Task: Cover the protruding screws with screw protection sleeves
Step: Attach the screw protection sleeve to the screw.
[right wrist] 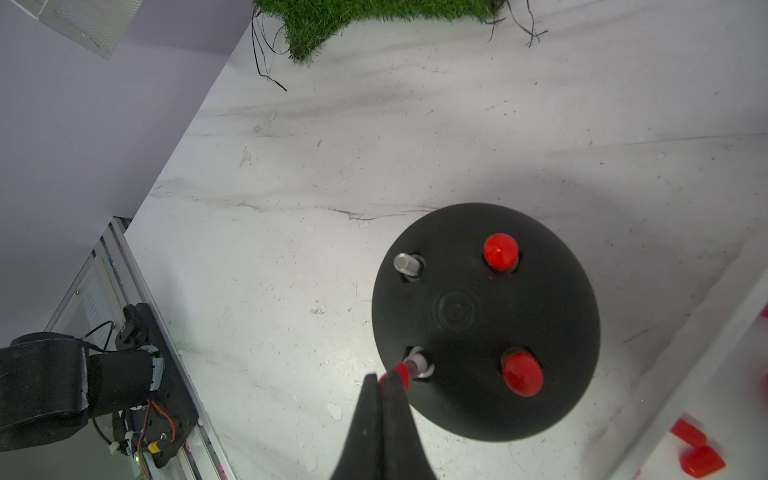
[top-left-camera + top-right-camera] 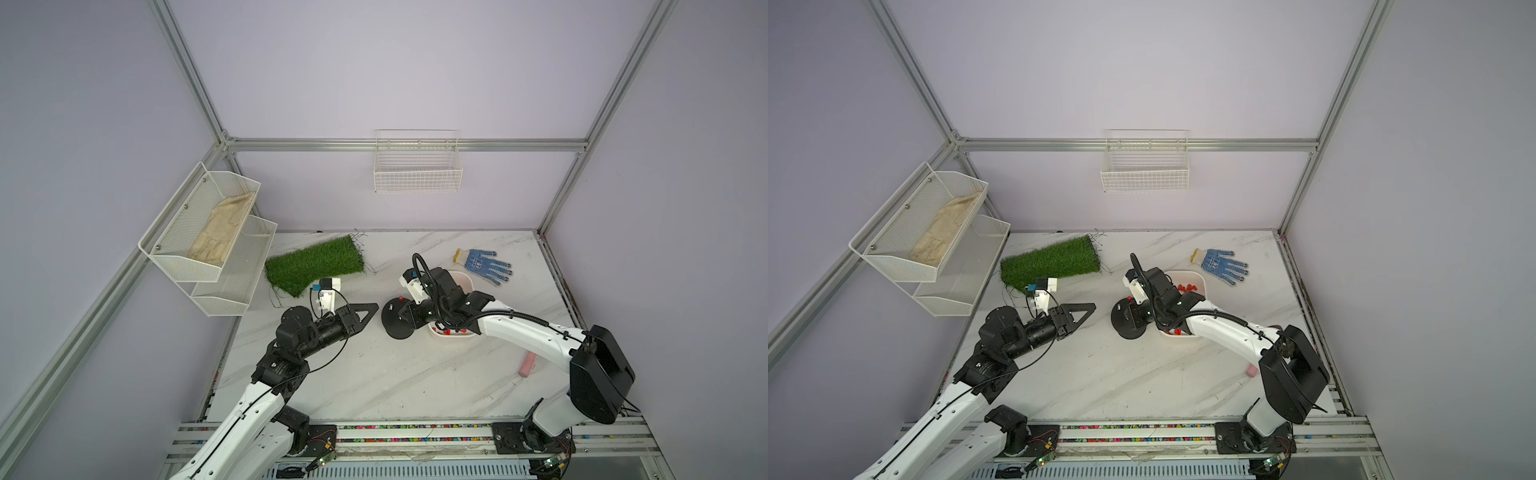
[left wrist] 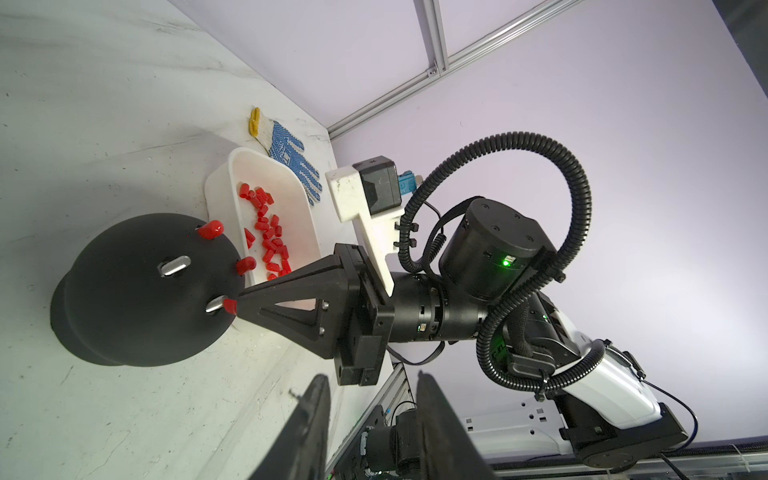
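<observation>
A black dome base [image 1: 486, 320] stands on the marble table and carries the protruding screws. Red screw protection sleeves cover two of them [image 1: 500, 251] [image 1: 521, 374], and one silvery screw [image 1: 405, 264] stands bare. My right gripper [image 1: 384, 380] is shut on a red sleeve [image 1: 400, 373] whose end meets the tip of another screw [image 1: 417, 360]. The left wrist view shows that same sleeve [image 3: 229, 306] against the stud. My left gripper [image 2: 374, 307] hovers left of the base [image 2: 399, 322], open with nothing between its fingers [image 3: 316, 415].
A white tray [image 3: 216, 183] with several loose red sleeves [image 3: 268, 237] sits right of the base, under my right arm. A blue dotted glove [image 2: 486, 266], green turf [image 2: 316, 264] and a pink cylinder [image 2: 527, 365] lie around. Mesh shelves [image 2: 208, 232] hang on the left wall.
</observation>
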`<state>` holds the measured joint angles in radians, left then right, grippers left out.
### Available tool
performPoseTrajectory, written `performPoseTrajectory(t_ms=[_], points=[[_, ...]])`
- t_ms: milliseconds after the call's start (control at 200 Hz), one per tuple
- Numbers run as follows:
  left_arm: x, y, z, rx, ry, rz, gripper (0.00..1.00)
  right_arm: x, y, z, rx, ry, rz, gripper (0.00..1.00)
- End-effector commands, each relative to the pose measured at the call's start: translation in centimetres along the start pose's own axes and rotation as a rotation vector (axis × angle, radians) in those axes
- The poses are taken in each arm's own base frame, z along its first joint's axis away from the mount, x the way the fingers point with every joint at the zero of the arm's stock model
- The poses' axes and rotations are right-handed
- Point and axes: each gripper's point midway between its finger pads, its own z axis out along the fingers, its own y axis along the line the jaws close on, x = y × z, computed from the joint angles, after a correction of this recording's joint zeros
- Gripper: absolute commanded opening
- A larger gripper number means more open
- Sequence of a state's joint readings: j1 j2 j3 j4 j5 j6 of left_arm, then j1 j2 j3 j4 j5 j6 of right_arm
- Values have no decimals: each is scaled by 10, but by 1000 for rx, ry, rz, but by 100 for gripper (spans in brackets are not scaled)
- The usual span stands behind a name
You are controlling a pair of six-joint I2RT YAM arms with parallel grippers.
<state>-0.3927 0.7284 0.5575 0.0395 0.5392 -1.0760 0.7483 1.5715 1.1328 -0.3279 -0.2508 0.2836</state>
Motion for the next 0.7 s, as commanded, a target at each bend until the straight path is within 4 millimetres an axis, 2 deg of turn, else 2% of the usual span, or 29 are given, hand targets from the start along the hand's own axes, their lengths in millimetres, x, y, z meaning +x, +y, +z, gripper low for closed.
performPoseTrajectory(t_ms=[0, 225, 695], points=[[-1, -1, 0, 19, -8, 37, 36, 0, -3, 7, 11, -8, -20, 6], [-1, 0, -1, 20, -9, 37, 36, 5, -10, 10, 39, 0, -19, 5], [-1, 0, -2, 21, -13, 36, 36, -2, -18, 1, 84, -31, -5, 5]])
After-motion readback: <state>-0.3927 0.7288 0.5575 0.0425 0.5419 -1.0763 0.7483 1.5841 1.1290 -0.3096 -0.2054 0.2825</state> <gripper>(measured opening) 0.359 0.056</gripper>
